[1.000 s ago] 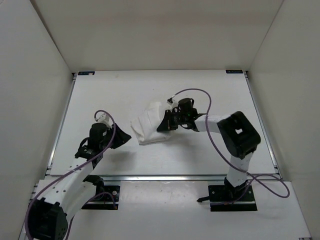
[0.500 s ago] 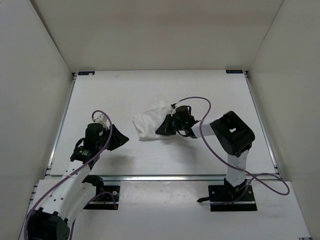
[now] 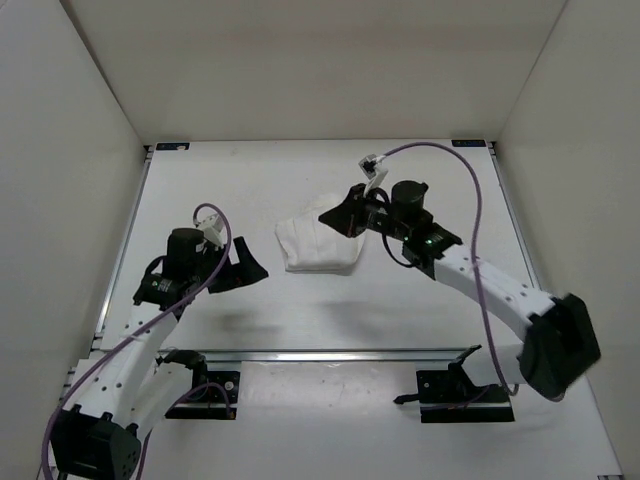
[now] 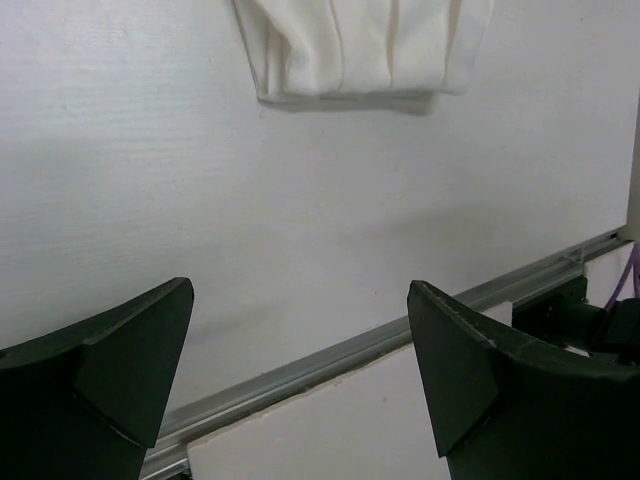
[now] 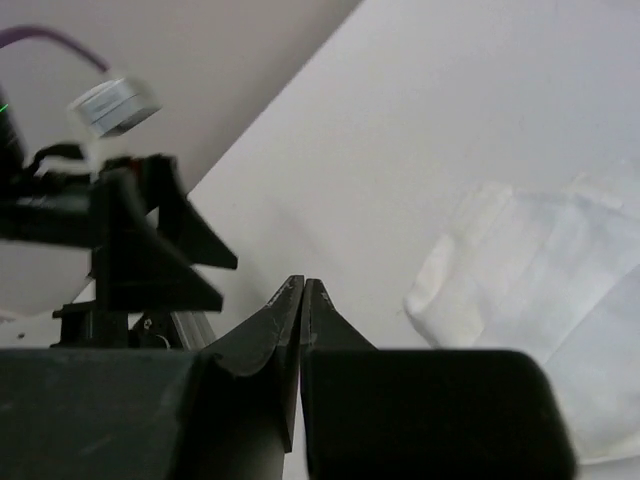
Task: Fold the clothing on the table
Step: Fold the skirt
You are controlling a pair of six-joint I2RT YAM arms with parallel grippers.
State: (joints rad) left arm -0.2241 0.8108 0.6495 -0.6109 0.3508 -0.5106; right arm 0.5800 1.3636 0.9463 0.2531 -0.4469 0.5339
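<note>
clothing (image 3: 318, 247) on white table (image 3: 230, 180)

**Work Surface Layout**

The clothing (image 3: 318, 247) lies on the table (image 3: 250, 180), near its centre. The left gripper (image 3: 245, 268) stands left of the clothing, apart from it and slightly nearer the table's near edge. The right gripper (image 3: 330, 215) is raised high above the clothing's right part.

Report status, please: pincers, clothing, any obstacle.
Left pincer open, empty. Right pincer shut, empty. Clothing folded on table, not held. No obstacle seen.
</note>
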